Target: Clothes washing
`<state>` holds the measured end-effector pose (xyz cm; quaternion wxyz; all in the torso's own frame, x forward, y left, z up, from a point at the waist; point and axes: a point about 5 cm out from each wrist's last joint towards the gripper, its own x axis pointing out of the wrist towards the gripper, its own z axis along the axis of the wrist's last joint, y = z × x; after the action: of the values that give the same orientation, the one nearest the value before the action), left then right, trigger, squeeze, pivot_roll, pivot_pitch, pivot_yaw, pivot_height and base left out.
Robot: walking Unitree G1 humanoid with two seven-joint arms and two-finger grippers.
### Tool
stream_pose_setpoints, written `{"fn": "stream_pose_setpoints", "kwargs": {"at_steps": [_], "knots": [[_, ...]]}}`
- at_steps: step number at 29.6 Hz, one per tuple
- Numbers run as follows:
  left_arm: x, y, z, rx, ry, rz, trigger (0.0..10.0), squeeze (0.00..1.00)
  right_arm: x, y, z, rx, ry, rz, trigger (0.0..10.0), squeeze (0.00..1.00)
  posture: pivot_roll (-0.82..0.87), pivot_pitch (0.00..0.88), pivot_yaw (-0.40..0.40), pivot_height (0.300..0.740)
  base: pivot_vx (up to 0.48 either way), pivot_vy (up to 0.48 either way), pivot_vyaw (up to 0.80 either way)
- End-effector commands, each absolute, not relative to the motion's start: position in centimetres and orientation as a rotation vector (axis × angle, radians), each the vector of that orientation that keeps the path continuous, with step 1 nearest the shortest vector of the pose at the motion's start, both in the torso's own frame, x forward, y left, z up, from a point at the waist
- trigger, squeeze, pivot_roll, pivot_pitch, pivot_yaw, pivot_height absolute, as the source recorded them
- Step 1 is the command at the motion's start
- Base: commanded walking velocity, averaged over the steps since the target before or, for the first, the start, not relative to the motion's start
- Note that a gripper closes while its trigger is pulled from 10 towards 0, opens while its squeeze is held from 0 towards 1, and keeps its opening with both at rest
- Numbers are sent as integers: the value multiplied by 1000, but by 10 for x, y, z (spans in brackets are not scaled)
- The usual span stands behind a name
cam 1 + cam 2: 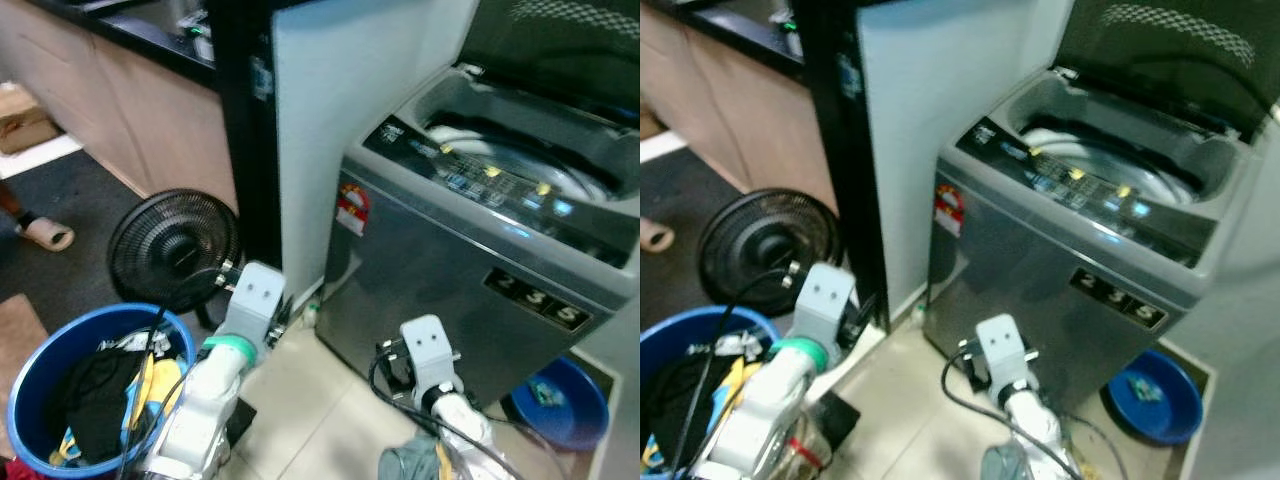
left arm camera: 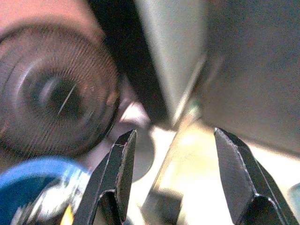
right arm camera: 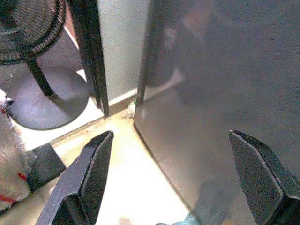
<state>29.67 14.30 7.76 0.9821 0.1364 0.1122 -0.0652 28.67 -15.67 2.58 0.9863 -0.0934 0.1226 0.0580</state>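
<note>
Judging by the blue bucket [image 1: 40,400] at lower left, full of clothes [image 1: 95,395], loading has hardly begun, though the washing machine [image 1: 470,260] at right stands lid-up. Both the left gripper [image 2: 171,173] and right gripper [image 3: 171,180] gape wide, empty.

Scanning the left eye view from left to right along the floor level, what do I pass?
Blue laundry bucket → black floor fan → grey top-loading washing machine, lid up → blue basin on the floor beside the machine.
</note>
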Motion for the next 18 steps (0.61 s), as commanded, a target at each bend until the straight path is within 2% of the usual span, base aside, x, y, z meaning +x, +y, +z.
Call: {"fn": "stream_pose_setpoints", "kwargs": {"at_steps": [1,5,9,18], "knots": [[286,153,51,288,318,-111,10000,0,266,-175,-3,-150,380,39,10000,0,93,0,17,740,0,0,800],[283,159,45,294,341,-94,10000,0,260,-178,-9,-155,405,36,10000,0,93,0,17,740,0,0,800],[281,171,37,241,371,-43,10000,0,246,-178,-22,-233,430,112,10000,0,93,0,16,740,0,0,800],[288,174,39,241,339,-30,10000,0,247,-175,-23,-249,419,143,10000,0,89,0,15,740,0,0,800]]}}
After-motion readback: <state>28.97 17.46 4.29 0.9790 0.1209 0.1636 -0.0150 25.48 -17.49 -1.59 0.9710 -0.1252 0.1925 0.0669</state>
